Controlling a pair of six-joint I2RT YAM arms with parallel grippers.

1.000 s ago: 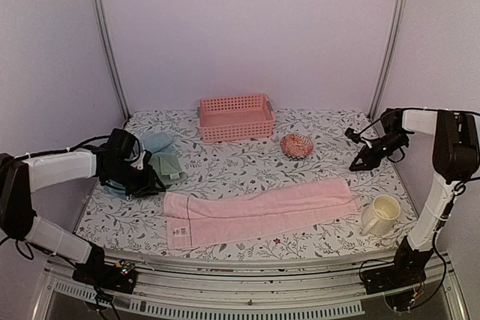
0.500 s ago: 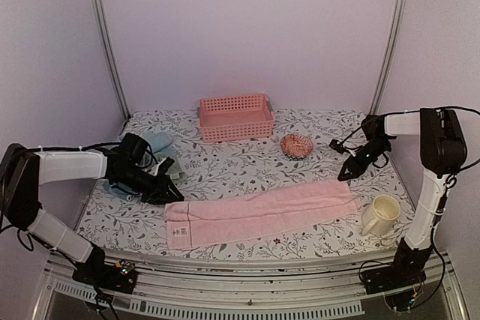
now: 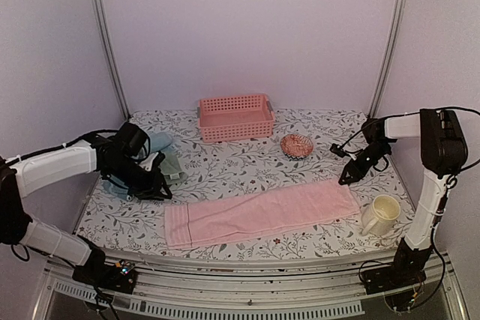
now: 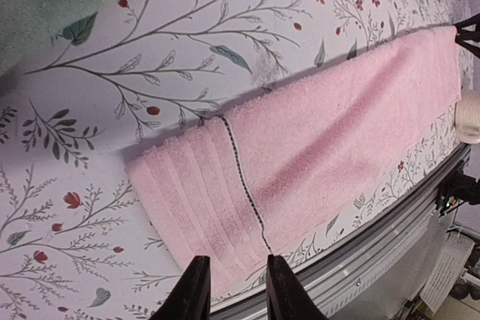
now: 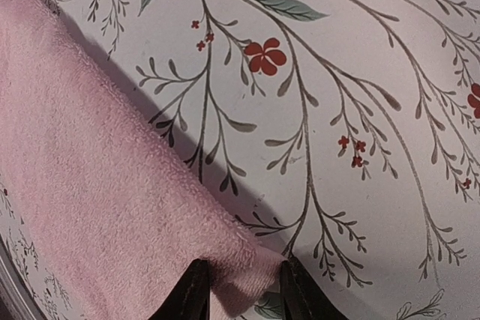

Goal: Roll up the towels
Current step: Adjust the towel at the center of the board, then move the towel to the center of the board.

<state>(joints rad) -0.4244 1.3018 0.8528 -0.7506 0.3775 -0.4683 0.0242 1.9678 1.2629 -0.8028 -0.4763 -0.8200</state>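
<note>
The right gripper is seen with its jaws partly apart, set astride the far right corner of the pink towel. The corner lies between the fingers, but no squeeze on the cloth can be made out. From that corner the towel is stretched away as one long flat strip toward the left gripper, whose jaws are held narrowly apart and empty, poised near the strip's other short end. Beneath both, the floral table cover is exposed.

On the base side of the right gripper a cream mug stands close to the towel's end. Beyond the gripper a small red-patterned bowl is set, and farther off a pink slatted basket. Behind the left gripper a sage green towel and a light blue towel lie bunched together.

The pink towel is judged light, soft and limp, with a looped pile unlikely to slip. It would best be taken at both corners of one short end, so that the hem can be turned over evenly and a tight roll begun.
</note>
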